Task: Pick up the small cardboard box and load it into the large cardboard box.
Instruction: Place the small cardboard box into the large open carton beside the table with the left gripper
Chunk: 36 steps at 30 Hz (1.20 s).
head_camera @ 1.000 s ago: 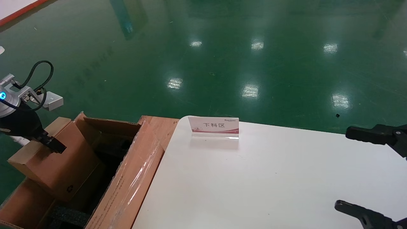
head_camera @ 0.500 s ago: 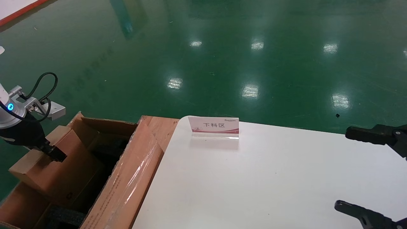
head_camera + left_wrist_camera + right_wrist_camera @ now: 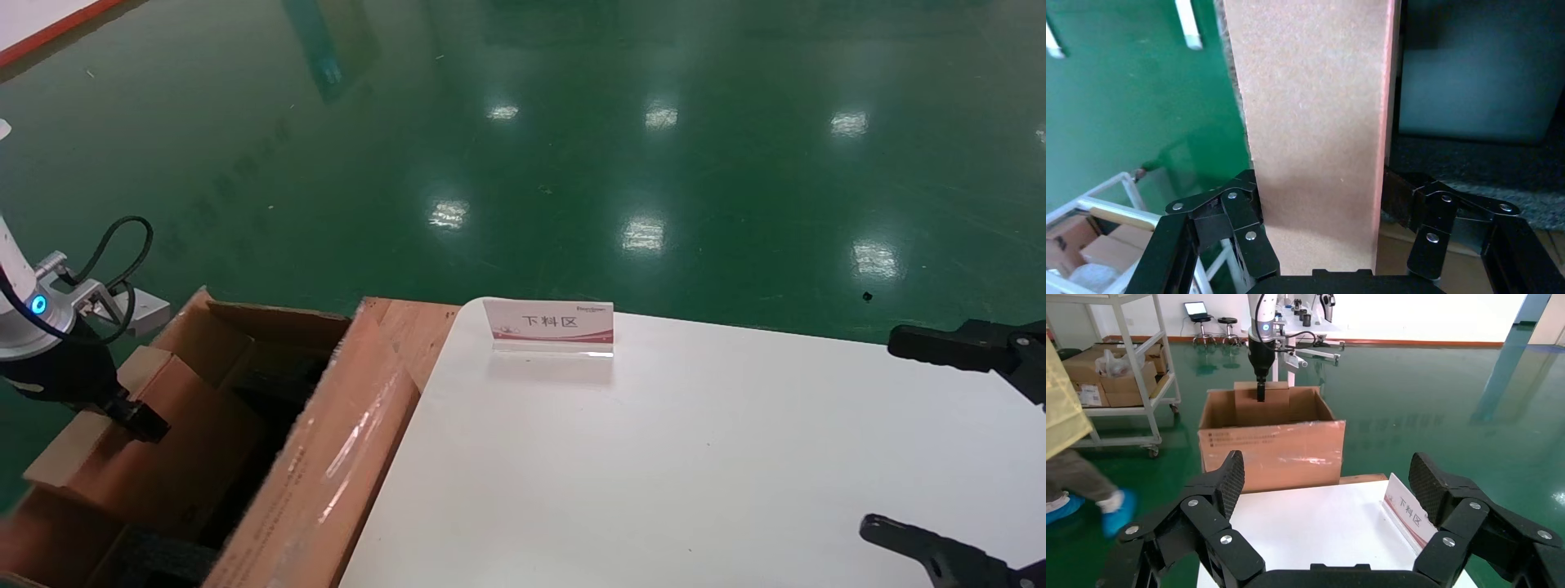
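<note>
The large cardboard box (image 3: 327,457) stands on the floor left of the white table, its taped flap facing the table; it also shows in the right wrist view (image 3: 1269,444). My left gripper (image 3: 135,416) is shut on the small cardboard box (image 3: 139,457) and holds it partly inside the large box, above black foam (image 3: 155,559). In the left wrist view the small box (image 3: 1315,122) fills the space between the fingers (image 3: 1242,208). My right gripper (image 3: 923,441) is open and empty over the table's right side.
A white table (image 3: 695,457) carries an acrylic sign with red print (image 3: 549,325) near its far edge. Green floor surrounds everything. In the right wrist view a white shelf cart with boxes (image 3: 1113,373) stands far off, and a person's leg (image 3: 1083,484) is at the side.
My left gripper has lowered the small box deeper into the large box. The large box's taped flap has shifted slightly. The right arm has not moved.
</note>
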Tool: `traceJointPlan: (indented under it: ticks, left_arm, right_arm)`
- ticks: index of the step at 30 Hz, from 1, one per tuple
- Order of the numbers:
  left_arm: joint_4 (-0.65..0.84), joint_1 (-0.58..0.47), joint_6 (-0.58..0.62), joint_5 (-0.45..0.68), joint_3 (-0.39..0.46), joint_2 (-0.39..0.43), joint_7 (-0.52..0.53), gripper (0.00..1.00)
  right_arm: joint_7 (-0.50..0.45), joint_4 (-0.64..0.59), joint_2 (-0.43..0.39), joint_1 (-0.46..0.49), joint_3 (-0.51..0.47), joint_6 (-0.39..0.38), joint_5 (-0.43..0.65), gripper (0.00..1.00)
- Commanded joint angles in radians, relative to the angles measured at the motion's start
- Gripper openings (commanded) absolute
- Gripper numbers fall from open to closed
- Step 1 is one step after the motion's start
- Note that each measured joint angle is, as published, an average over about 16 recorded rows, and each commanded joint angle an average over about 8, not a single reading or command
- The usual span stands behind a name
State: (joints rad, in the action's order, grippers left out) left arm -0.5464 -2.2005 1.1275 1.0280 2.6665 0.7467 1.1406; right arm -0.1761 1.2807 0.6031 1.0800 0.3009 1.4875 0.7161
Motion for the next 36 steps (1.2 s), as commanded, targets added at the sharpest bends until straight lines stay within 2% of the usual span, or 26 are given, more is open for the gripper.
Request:
traceJointPlan:
  ticks: [1,5,7,36]
  left_arm:
    - [-0.015,-0.001,-0.001,0.002,0.003,-0.003,0.011,0.32]
    - [-0.028,-0.001,-0.004,0.005,0.007,-0.005,0.020,0.82]
    - [-0.032,0.000,-0.005,0.006,0.008,-0.006,0.022,1.00]
    - [-0.019,-0.001,0.001,0.007,0.006,-0.004,0.014,1.00]
  right_arm:
    - [0.000,0.000,0.000,0.000,0.000,0.000,0.000,1.00]
    - [0.000,0.000,0.000,0.000,0.000,0.000,0.000,1.00]
    - [0.000,0.000,0.000,0.000,0.000,0.000,0.000,1.00]
    - [0.000,0.000,0.000,0.000,0.000,0.000,0.000,1.00]
